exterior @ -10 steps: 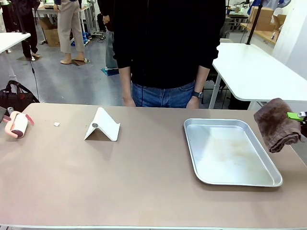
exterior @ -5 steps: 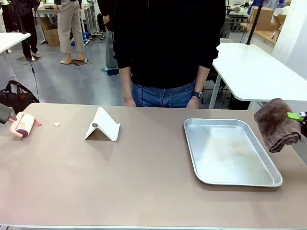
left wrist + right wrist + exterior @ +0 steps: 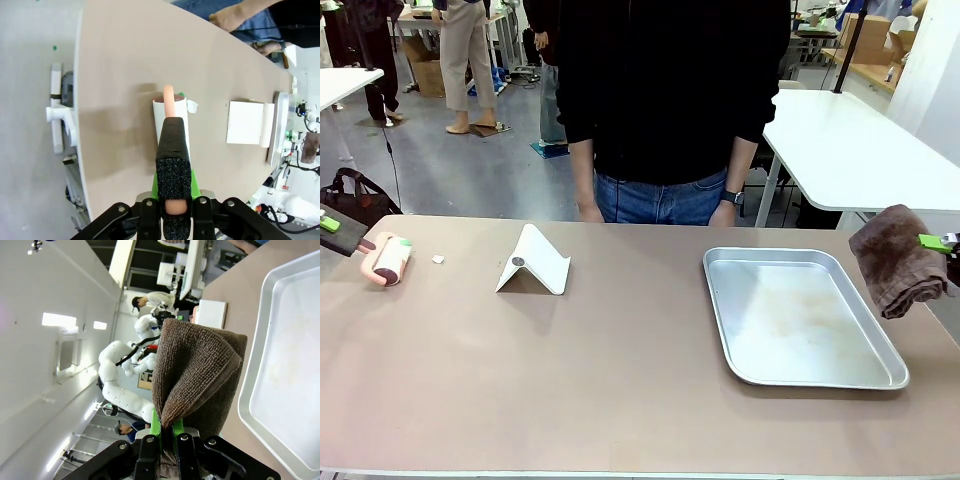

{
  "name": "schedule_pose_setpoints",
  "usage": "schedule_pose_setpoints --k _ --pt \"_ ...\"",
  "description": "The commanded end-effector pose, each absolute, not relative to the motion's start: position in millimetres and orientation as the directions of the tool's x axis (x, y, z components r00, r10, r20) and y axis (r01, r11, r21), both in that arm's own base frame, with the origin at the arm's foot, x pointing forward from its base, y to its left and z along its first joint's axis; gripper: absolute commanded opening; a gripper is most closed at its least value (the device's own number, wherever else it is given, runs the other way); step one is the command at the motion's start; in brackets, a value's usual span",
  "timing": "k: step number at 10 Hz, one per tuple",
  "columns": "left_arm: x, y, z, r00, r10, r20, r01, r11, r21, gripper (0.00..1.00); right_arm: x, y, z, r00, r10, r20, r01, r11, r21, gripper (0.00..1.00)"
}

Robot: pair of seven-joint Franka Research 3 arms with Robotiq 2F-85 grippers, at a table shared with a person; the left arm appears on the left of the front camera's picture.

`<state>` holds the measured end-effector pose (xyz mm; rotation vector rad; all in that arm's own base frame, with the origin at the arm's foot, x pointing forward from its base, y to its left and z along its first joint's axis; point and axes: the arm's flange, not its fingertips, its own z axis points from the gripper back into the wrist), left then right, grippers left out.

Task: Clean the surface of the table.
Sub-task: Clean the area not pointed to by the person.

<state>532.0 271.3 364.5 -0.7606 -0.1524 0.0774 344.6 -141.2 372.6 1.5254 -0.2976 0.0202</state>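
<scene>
The silver tray (image 3: 800,320) sits in the right half of the front view on the desk (image 3: 620,400), its floor bare metal with faint smudges. The brownish-tan desk fills the lower part of that frame, with a white folded stand (image 3: 534,263) left of centre and a tiny white scrap (image 3: 438,259) further left.

At the far left edge, the left end effector (image 3: 173,192) pinches the black foam handle of a lint roller (image 3: 390,259). The roller's white drum lies over the desk's left end, just left of the scrap, and whether it touches the surface cannot be told. At the right edge, the right end effector (image 3: 168,426) is pressed together on a folded brown cloth (image 3: 897,262), which hangs in the air beside the tray's upper right corner, clear of the desk top.

A person (image 3: 665,100) in a dark top stands at the desk's far side, top centre.

The left wrist view gives the grip up close – green pads flank the handle. The right wrist view shows the cloth's fold caught between the pads, with the tray at the right of that frame and the stand beyond
</scene>
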Motion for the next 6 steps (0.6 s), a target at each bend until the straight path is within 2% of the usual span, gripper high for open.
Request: schedule_pose_setpoints --k 1,6 --pt "541.3 252.9 353.4 0.988 0.101 0.120 0.011 0.716 -0.698 0.22 344.8 -141.5 375.5 0.963 -0.168 0.210 -0.204 0.049 0.978 0.11" --pt "550.3 188.0 336.7 0.995 -0.032 0.090 0.085 0.721 -0.688 0.22 344.8 -141.5 375.5 0.963 -0.168 0.210 -0.204 0.049 0.978 0.11"
